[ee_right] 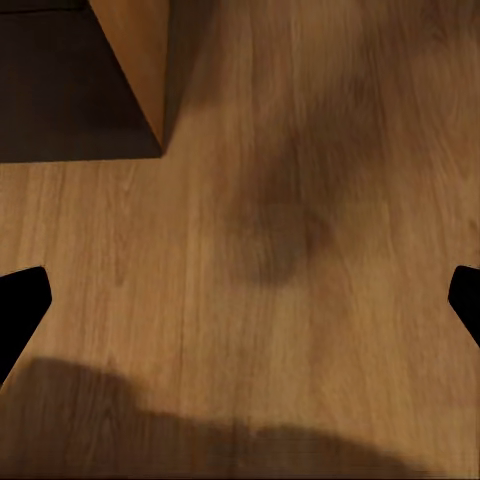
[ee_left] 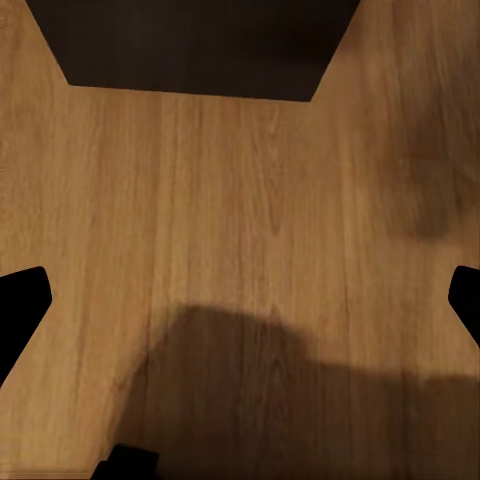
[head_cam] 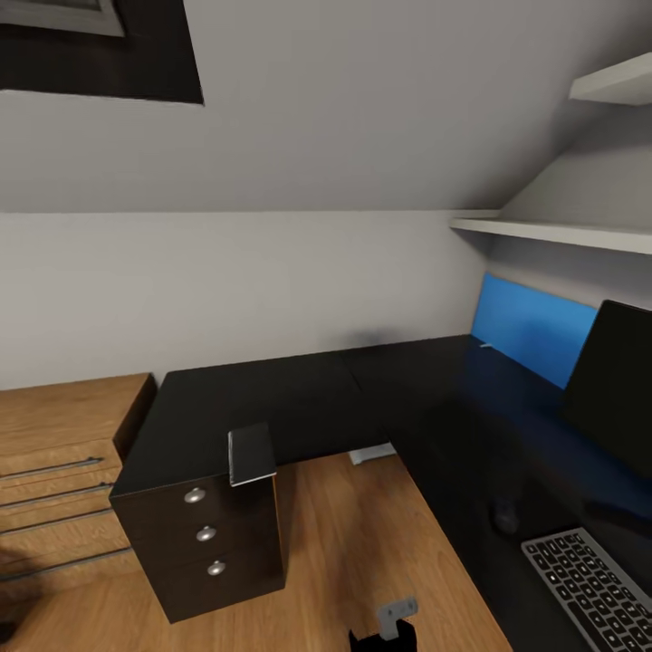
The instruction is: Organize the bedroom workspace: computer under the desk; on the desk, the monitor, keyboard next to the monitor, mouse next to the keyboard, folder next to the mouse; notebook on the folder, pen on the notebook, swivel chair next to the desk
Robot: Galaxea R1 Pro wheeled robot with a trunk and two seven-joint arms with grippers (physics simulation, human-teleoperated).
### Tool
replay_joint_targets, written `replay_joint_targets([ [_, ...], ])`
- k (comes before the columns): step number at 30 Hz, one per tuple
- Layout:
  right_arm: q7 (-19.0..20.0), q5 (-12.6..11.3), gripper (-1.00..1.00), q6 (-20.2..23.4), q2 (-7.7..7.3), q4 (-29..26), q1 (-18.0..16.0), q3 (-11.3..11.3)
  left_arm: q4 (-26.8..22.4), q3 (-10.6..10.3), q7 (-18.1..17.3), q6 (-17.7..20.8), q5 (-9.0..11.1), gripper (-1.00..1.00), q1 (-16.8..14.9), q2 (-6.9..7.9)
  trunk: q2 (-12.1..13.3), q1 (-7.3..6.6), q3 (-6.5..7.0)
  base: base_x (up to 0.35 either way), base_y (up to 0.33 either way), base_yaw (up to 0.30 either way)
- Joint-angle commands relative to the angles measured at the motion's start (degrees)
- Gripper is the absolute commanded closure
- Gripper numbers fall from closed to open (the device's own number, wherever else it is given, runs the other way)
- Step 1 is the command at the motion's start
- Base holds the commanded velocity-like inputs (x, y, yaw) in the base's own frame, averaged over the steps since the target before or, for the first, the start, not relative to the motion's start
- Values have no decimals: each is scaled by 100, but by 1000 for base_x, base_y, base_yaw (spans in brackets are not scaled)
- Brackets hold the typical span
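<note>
Black fingertips of the left gripper (ee_left: 240, 300) and right gripper (ee_right: 240, 300) sit spread wide, empty, above wood floor (ee_left: 250, 200). On the glossy tabletop (head_cam: 299, 398), the keyboard (head_cam: 593, 589) is cut off at the corner, a dim mouse (head_cam: 505, 518) beyond it; the notebook (head_cam: 251, 455) overhangs a drawer unit (head_cam: 204, 543); farther, the monitor (head_cam: 616, 389) is cropped.

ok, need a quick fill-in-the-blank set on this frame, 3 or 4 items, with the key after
1. The notebook lies at the desk's front edge, right above the dark ____ unit.
2. The keyboard lies on the desk in front of the ____.
3. The panel behind the desk, under the white shelf, is coloured ____.
4. Both wrist views look down on a ____ floor, fingers spread wide.

Missing words: drawer; monitor; blue; wood
</note>
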Motion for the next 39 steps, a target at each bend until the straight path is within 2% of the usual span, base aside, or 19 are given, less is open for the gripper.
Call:
replay_joint_targets([
  [1, -14, -19, -100, -60, -2, 65, -4, 30, 4, -45, 45, -23, 28, -100, -5, 4, 38, -23, 13, 0, 0, 129],
  [6, -21, -24, -100, -525, 2, 468, -9, 33, 13, -33, 45, -17, 38, -100, -5, 4, 239, -133, 97, 0, 0, 204],
  [14, -38, -8, -100, -1076, 19, 690, -11, 46, 135, -17, 45, -16, 43, -100, -5, -5, 560, -309, 214, 0, 0, 245],
  [39, -50, -14, -100, -1137, 59, 725, -11, 60, 175, -14, 45, -32, 43, -100, -5, -22, 1563, -858, 563, 0, 0, 251],
])
